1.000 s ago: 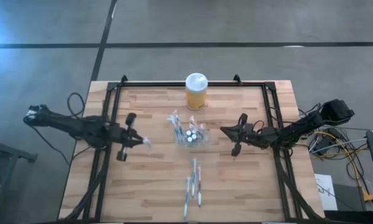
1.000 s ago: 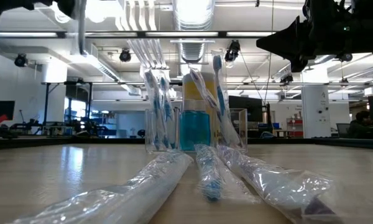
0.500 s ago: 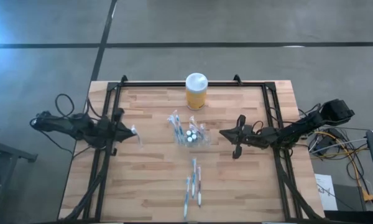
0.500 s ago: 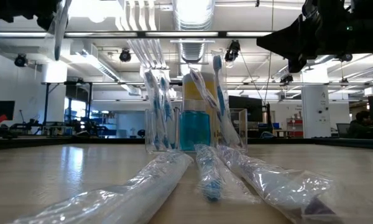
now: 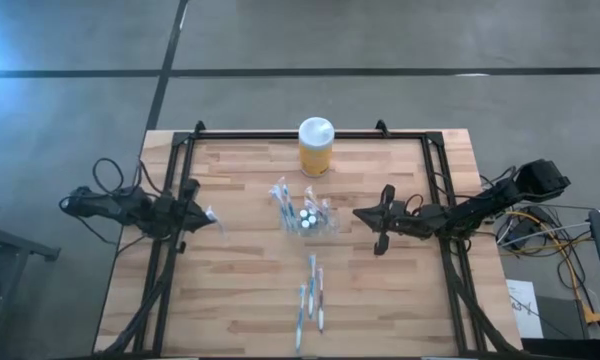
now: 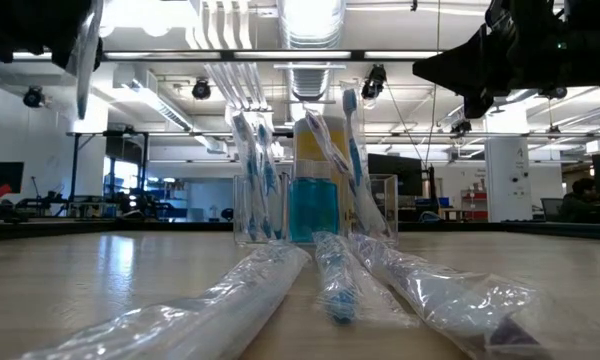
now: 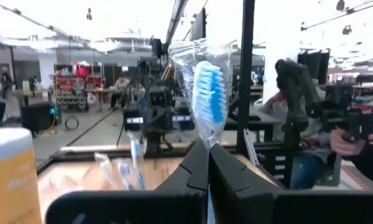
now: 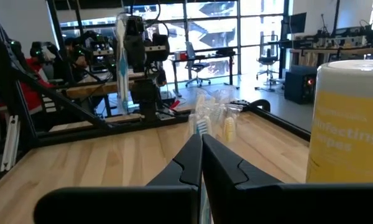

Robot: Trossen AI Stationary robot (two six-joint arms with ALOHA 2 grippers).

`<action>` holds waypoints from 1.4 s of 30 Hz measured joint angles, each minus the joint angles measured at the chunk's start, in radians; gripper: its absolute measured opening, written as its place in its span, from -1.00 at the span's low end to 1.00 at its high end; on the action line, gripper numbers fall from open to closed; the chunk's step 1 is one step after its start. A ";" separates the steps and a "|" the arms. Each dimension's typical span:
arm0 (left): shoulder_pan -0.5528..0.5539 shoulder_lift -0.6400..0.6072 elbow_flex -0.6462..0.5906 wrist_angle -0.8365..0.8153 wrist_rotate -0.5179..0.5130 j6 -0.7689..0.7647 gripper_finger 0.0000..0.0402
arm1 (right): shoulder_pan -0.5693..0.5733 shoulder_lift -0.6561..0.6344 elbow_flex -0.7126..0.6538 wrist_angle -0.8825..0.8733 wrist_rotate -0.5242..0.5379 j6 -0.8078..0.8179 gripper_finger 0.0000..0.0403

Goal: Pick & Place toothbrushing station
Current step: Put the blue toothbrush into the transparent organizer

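Note:
The toothbrushing station (image 5: 308, 218), a small see-through holder with toothbrushes standing in it, sits on the wooden table's middle; it also shows in the low view (image 6: 300, 205) and the right wrist view (image 8: 211, 121). My left gripper (image 5: 204, 214) is near the table's left edge, above the table, shut on a plastic-wrapped blue toothbrush (image 7: 208, 93). My right gripper (image 5: 358, 211) is to the right of the station, above the table, shut and empty (image 8: 201, 142). My left gripper pinches the wrapped toothbrush between its two fingers at the neck just below the blue bristle head (image 7: 206, 142). The fingers lie level and point toward the table's right. The toothbrush stands roughly upright across them, lifted clear of the table (image 6: 85, 55).
A yellow jar with a white lid (image 5: 315, 147) stands behind the station near the far edge. Several wrapped toothbrushes (image 5: 310, 292) lie on the table in front of the station. A black frame (image 5: 180, 150) runs around the tabletop.
My left gripper has drawn back toward the table's left edge with the wrapped toothbrush and has turned about its wrist. The toothbrush has stayed in its hold, clear of the table.

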 joint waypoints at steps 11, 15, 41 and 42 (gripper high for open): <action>0.000 -0.034 -0.091 0.062 -0.055 -0.010 -1.00 | 0.000 0.000 0.000 0.001 0.001 -0.003 -0.96; 0.000 -0.034 -0.129 0.102 -0.055 -0.005 -1.00 | 0.000 0.000 0.000 0.001 0.003 -0.003 -0.96; 0.000 0.043 -0.074 0.330 -0.042 0.004 -1.00 | -0.001 0.000 0.002 0.021 0.001 -0.019 -0.96; 0.001 0.074 -0.053 0.337 -0.043 0.005 -1.00 | -0.001 0.000 0.005 0.023 0.001 -0.021 -0.96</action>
